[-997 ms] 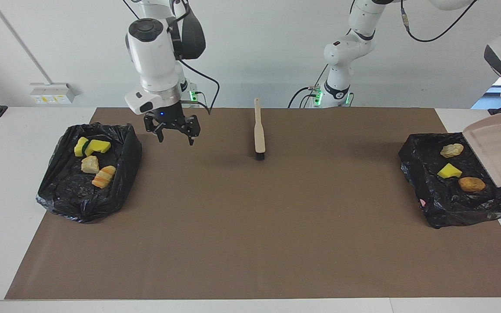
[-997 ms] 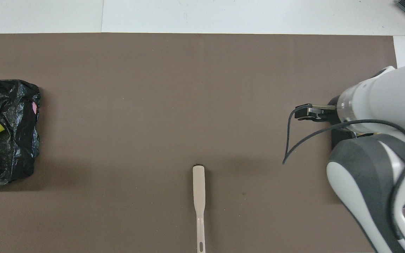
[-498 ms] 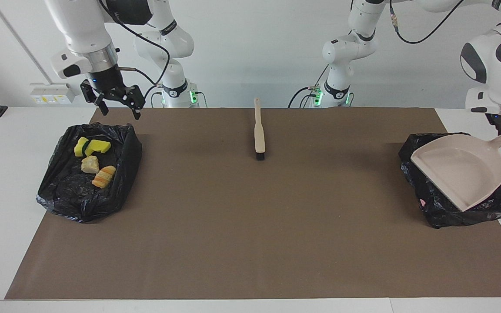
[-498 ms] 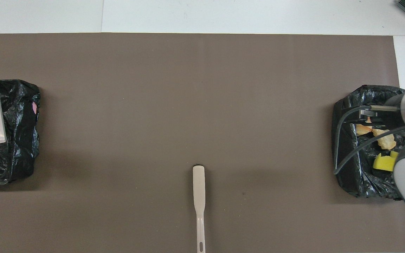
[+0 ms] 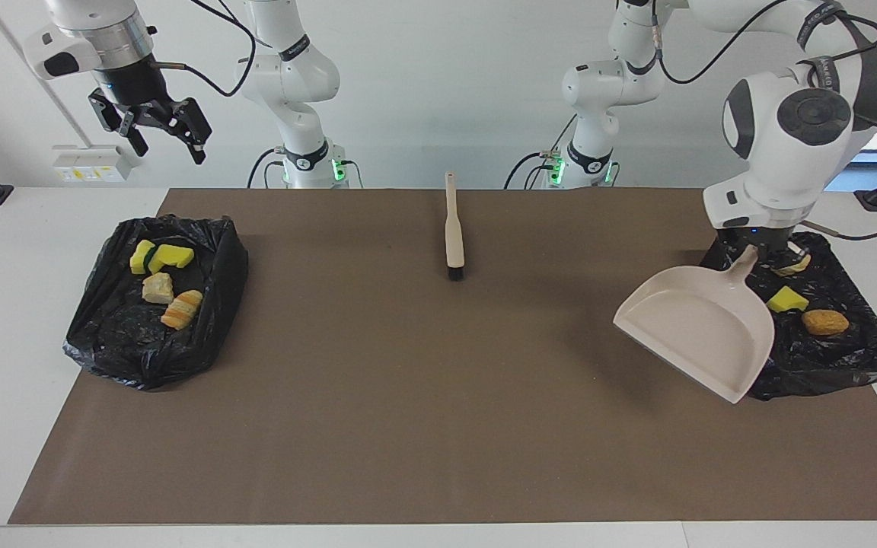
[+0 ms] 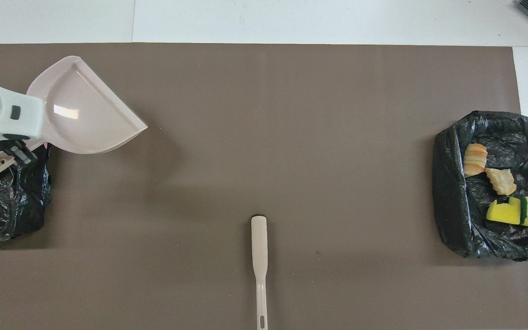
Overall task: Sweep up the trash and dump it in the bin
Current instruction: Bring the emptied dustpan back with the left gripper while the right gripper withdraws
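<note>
My left gripper (image 5: 754,251) is shut on the handle of the beige dustpan (image 5: 693,327), which hangs tilted and empty over the mat beside the black-lined bin (image 5: 849,358) at the left arm's end. That bin holds three pieces of trash: a beige lump (image 5: 792,265), a yellow sponge chunk (image 5: 786,298) and an orange-brown piece (image 5: 824,322). The bin (image 5: 126,342) at the right arm's end holds several scraps of trash (image 5: 158,289). My right gripper (image 5: 167,151) hangs open and empty, high above the table near that bin. In the overhead view the dustpan (image 6: 80,110) shows its bare inside.
A beige hand brush (image 5: 454,228) lies on the brown mat (image 5: 438,426) midway between the arms' bases, bristles pointing away from the robots. In the overhead view the brush (image 6: 259,256) is at the bottom middle.
My left arm has swung the dustpan off the bin and down toward the middle of the mat. My right gripper has risen and drawn away toward its end of the table, still open.
</note>
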You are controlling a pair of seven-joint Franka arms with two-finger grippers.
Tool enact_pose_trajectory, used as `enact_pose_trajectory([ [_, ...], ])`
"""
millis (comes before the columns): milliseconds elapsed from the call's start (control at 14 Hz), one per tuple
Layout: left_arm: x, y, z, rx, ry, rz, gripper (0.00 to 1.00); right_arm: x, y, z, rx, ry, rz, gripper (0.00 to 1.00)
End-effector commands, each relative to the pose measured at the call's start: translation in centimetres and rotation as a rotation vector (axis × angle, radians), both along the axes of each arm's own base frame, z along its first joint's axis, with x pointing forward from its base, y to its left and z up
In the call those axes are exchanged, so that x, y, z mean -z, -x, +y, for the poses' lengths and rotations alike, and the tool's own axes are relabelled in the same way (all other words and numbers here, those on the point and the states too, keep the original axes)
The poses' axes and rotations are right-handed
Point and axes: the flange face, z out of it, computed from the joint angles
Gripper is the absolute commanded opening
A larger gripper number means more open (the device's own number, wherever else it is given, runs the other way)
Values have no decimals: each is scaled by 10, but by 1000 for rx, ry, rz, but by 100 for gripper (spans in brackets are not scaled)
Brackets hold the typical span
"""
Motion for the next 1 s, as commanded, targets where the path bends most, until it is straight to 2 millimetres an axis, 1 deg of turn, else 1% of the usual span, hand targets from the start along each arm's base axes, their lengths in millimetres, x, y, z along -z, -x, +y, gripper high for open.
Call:
enact_pose_trajectory([
  [0, 16, 3, -59, -199, 68, -9, 0, 1, 7, -6, -19, -8, 19, 100],
  [71, 34, 1, -97, -246, 82, 6, 0, 0, 7, -7, -22, -9, 21, 100],
  [142, 45, 0, -131, -301, 90, 7, 0, -1, 8, -9, -38, -8, 20, 100],
  [285, 46, -20, -158, -475, 159, -6, 0, -1, 7, -9, -55, -1, 12, 100],
  [356, 48, -24, -190, -503, 187, -10, 0, -1, 7, -7, -59, -1, 12, 100],
  [427, 52, -28, -211, -533, 192, -22, 0, 0, 7, -7, -59, -1, 14, 100],
  [498, 61, -29, -225, -570, 200, -25, 0, 0, 7, -7, -61, 1, 14, 100],
  [570, 59, -30, -245, -602, 222, -57, 0, 0, 8, -8, -67, -1, 14, 100],
  [641, 62, -35, -257, -629, 229, -62, 0, 0, 8, -9, -78, -1, 16, 100],
  [712, 65, -36, -269, -628, 243, -57, 0, 0, 8, -9, -94, -1, 17, 100],
  [783, 73, -31, -286, -611, 249, -52, 0, -1, 8, -9, -113, -1, 17, 100],
  [854, 72, -31, -296, -614, 270, -67, 0, -1, 8, -9, -127, -3, 17, 100],
  [926, 82, -32, -307, -627, 284, -63, 0, -1, 8, -8, -130, -1, 19, 100],
])
